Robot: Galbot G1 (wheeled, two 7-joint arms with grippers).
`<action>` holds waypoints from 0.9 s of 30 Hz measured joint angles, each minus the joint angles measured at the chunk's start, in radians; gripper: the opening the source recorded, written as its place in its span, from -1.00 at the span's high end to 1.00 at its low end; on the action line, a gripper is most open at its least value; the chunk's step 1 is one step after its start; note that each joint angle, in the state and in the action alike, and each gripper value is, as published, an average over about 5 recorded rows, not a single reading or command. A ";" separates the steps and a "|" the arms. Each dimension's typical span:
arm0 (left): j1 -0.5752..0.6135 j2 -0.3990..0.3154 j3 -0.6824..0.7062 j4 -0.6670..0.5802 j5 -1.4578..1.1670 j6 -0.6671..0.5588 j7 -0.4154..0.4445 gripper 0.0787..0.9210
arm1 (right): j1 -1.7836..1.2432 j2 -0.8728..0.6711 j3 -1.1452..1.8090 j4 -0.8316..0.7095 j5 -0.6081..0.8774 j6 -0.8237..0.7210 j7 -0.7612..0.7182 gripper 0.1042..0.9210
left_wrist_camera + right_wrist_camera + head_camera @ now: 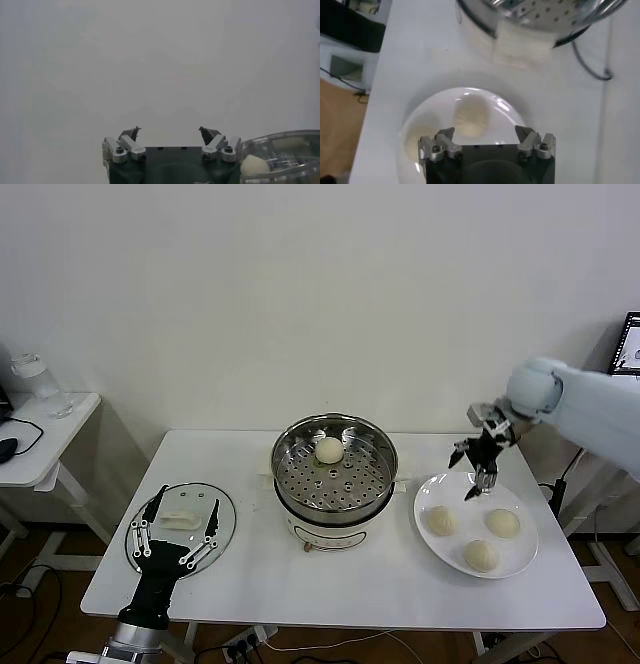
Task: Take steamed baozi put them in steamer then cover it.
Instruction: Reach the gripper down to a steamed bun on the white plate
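The steamer (333, 474) stands mid-table on its white base with one baozi (329, 450) inside. Three more baozi (441, 520) (502, 523) (482, 555) lie on a white plate (522, 556) to its right. My right gripper (470, 474) hangs open and empty above the plate's far edge. In the right wrist view this gripper (485, 132) is over a baozi (471, 116), with the steamer (545, 15) beyond. The glass cover (181, 529) lies flat at the table's front left. My left gripper (188, 499) is open over it, and the left wrist view shows that gripper (170, 131) with the steamer at its right.
A small side table (40, 444) with a clear bottle (35, 384) stands at the far left. A screen (630, 344) shows at the right edge. A cable (590, 65) runs from the pot base to the table's back edge.
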 measured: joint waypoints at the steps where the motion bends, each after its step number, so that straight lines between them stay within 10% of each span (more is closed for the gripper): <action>1: 0.000 0.000 -0.001 -0.001 0.000 0.000 0.000 -0.77 | -0.014 0.000 0.003 -0.001 0.000 -0.004 0.010 -0.76; 27: 0.007 -0.004 -0.021 0.005 -0.001 -0.009 -0.003 -0.77 | -0.225 0.086 0.098 -0.115 -0.054 -0.031 0.145 -0.76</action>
